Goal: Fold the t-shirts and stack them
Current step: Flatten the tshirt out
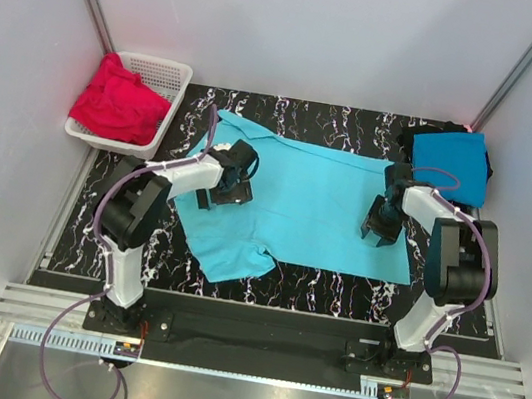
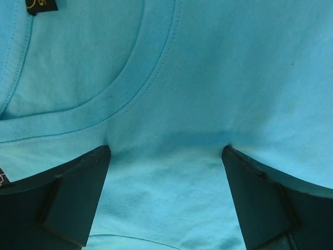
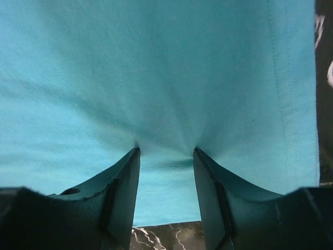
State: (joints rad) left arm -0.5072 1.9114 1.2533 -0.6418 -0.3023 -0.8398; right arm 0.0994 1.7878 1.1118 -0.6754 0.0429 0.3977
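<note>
A light turquoise t-shirt (image 1: 316, 202) lies spread flat on the black marbled table (image 1: 359, 123). My left gripper (image 1: 226, 193) stands open over its collar end. In the left wrist view its wide-apart tips (image 2: 166, 151) press on the cloth just below the ribbed collar (image 2: 130, 94). Near the hem on the right, my right gripper (image 1: 379, 233) is also open, tips (image 3: 166, 152) pushing into the turquoise fabric (image 3: 156, 78), which puckers slightly between them. A folded deeper blue t-shirt (image 1: 451, 163) rests at the back right on a black one (image 1: 420, 135). Red t-shirts (image 1: 117, 103) fill the basket.
A white lattice basket (image 1: 170, 68) stands at the back left corner of the table. White walls with metal rails close in the left, right and back sides. The table's front edge (image 1: 269, 306) runs just ahead of the arm bases.
</note>
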